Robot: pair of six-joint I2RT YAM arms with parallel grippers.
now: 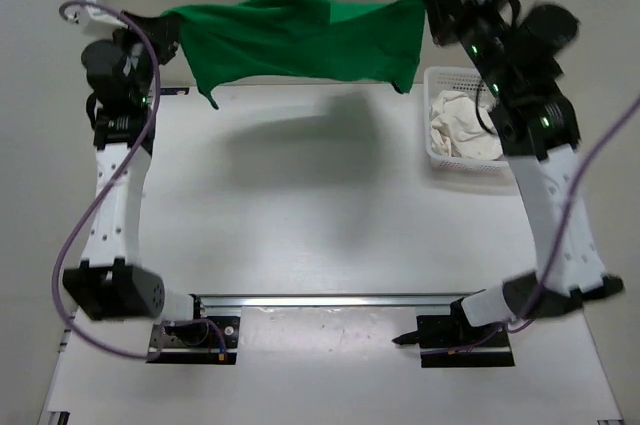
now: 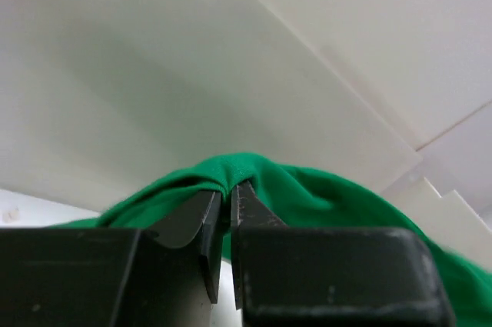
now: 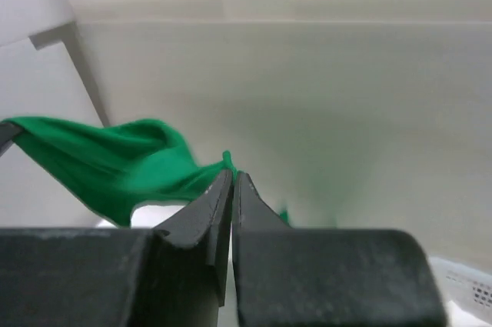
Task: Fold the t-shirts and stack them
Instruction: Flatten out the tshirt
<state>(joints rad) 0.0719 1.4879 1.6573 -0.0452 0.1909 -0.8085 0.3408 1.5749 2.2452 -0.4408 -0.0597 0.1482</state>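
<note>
So on the far left, the left gripper (image 1: pixel 168 29) is clamped down on one top corner of the green t-shirt (image 1: pixel 300 40). In the left wrist view its two dark, wedge-shaped fingers pinch a little ridge of cloth between the tips. The fabric bulges out smooth and rounded on either side.

The shirt is soft, matte, bright green stuff. It hangs in the air like a banner stretched between the two arms, over the far edge of the table (image 1: pixel 320 235). The top edge runs fairly taut with a few diagonal creases, the bottom edge sags unevenly, and a pointed flap droops at the lower left. It throws a soft grey shadow (image 1: pixel 310 135) onto the table, which is flat, pale and smooth. From overhead the shirt doesn't seem to touch the table, and a wide stretch of table top lies between the hanging hem and the arm bases at the near edge.

Over on the right, the right gripper (image 1: pixel 432 7) is closed tight on the opposite top corner. Its wrist view shows a small tuft of green poking out above the tips and the rest of the cloth stretching off to the left. Just below it, at the table's right edge, sits a white plastic mesh basket (image 1: pixel 468 73) with an off-white t-shirt (image 1: pixel 462 125) crumpled inside in lumpy folds. The green shirt's right hem hangs just beside the basket's far-left corner.
</note>
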